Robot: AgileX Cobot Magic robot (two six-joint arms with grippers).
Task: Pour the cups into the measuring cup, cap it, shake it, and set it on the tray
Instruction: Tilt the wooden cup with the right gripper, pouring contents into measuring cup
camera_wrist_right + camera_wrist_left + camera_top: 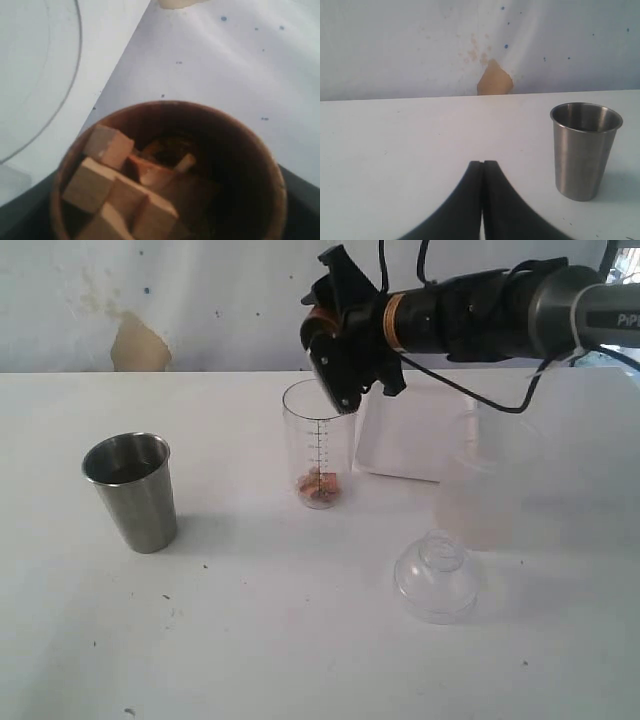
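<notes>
Right gripper [335, 365] first: its jaws are clamped on the wooden cup [235, 160], one dark finger on each side of its reddish-brown body. The cup is tipped hard, mouth leaning down over the open top of the measuring cup [320, 445]. The right wrist view looks straight into it, and pale wooden blocks [110, 185] are piled against the lower lip.

The measuring cup stands upright mid-counter, uncapped, with its black scale running down the side; the numerals are too small to read. A few small brownish pieces [320, 485] lie at its bottom.

Just behind and to the right sits the white tray [400, 440], flat on the counter [250, 640]. In front of the tray's right part is a frosted container [490, 480], and nearer the camera a clear domed lid [437, 575] rests on the counter. On the grey arm casing at the far right, the letters "PiP" [627, 320] run off the edge of the frame.

Over on the left, the left gripper [482, 190] has its jaws pressed together, holding nothing, well above the counter. The steel tumbler [585, 150] stands upright near it, well apart from the measuring cup. Behind it all is a pale wall with a tan chipped patch [494, 82].
</notes>
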